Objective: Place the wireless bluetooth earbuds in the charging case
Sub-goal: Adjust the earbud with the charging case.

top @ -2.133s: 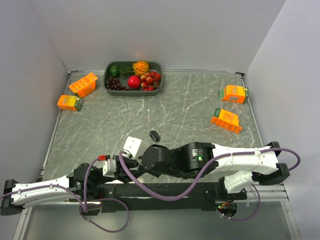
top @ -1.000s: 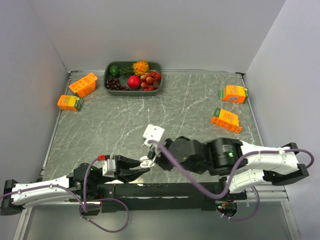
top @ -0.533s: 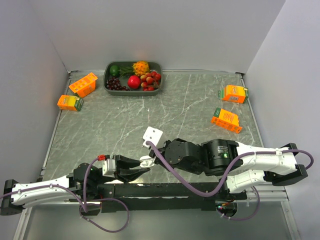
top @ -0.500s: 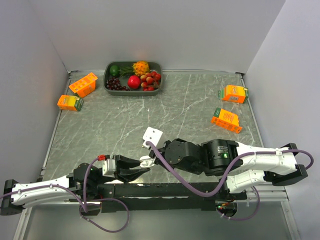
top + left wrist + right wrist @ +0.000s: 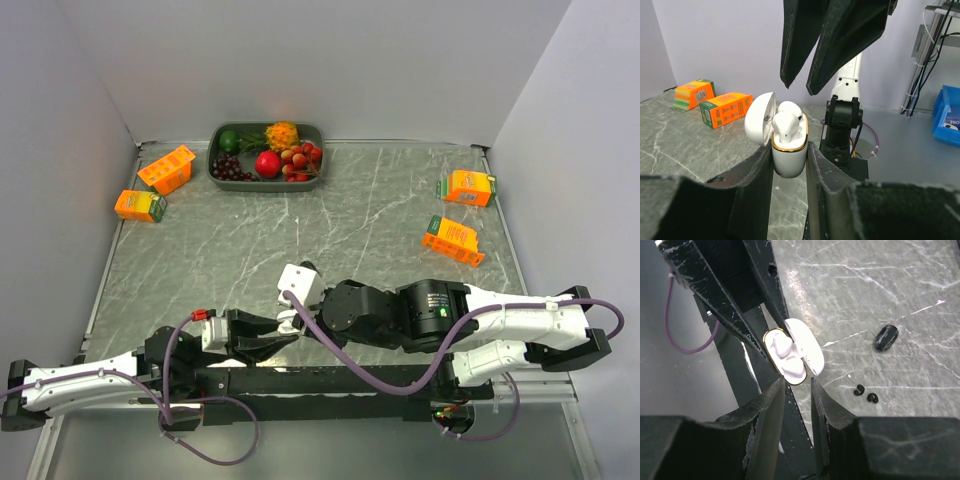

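1. The left pincer (image 5: 789,150) is clamped on the lower body of the charging case (image 5: 788,161), one finger on each side. It holds the case upright above the near edge of the surface (image 5: 900,285).
2. The case lid (image 5: 759,124) is swung open to one side. Two white earbuds (image 5: 785,126) sit in the case's wells, and the nearer one stands proud of the gold rim, so it looks not fully seated.
3. The right pincer (image 5: 800,86) hangs directly above the case. Its fingers are a little apart with nothing between them, and it does not touch the buds.
4. Two tiny black buds (image 5: 872,397) lie loose on the surface beyond the case. A dark oval thing (image 5: 885,337) lies farther out from the case than they do.
5. Risk: a push that lands off the middle of the raised bud could tip it sideways in its well or flick it out over the case rim.
6. Risk: pressing down hard could slide the smooth case through the left fingers or twist it, because only two narrow contacts hold it.
7. Risk: a right finger coming down on the lid side of the case could knock the lid shut on an unseated bud.
8. Risk: the right fingers have little room above the case, so a small sideways error could bring them against the left fingers flanking it.
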Action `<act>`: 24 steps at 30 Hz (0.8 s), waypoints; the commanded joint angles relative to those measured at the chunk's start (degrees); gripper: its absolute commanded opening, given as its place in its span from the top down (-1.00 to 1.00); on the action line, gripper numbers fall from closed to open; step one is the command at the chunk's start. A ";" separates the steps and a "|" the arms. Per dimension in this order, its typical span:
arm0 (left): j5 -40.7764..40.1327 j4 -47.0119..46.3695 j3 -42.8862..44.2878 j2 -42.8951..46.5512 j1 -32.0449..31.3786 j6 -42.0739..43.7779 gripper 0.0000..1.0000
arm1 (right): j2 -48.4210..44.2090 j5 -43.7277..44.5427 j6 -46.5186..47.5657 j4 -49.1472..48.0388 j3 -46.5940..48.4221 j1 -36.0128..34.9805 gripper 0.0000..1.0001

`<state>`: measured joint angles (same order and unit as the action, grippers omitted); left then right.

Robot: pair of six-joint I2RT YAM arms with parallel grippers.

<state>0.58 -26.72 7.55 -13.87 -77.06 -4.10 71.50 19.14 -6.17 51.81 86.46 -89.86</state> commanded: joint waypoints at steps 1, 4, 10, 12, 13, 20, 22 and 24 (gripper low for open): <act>-0.40 -2.90 2.64 0.95 -0.11 0.32 0.98 | 0.56 -1.29 1.08 0.75 1.61 -0.22 0.32; 0.38 -2.99 2.73 0.51 -0.11 0.23 0.98 | 0.83 -1.21 1.69 0.31 1.70 -0.22 0.33; 1.35 -3.95 2.56 0.16 -0.11 -0.03 0.98 | 2.15 -1.21 2.39 0.75 2.58 -0.22 0.37; 1.62 -4.04 2.73 -0.10 -0.11 -0.03 0.98 | 2.59 -0.77 2.40 0.48 2.49 -0.22 0.38; 1.71 -4.04 2.73 -0.19 -0.11 -0.12 0.98 | 2.76 -0.59 2.40 0.31 2.49 -0.22 0.41; 2.32 -4.48 2.73 -0.54 -0.11 -0.65 0.98 | 3.99 1.43 0.90 0.75 3.46 -0.14 0.56; 2.15 -4.48 2.73 -0.55 -0.11 -0.65 0.98 | 4.17 1.87 0.29 0.66 3.72 -0.14 0.63; 2.06 -4.57 2.73 -0.55 -0.20 -0.65 0.98 | 4.34 2.31 -0.24 0.66 3.90 -0.22 0.69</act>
<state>1.17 -27.05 7.75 -14.13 -77.06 -4.14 74.78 19.29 -5.08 53.43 87.81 -89.86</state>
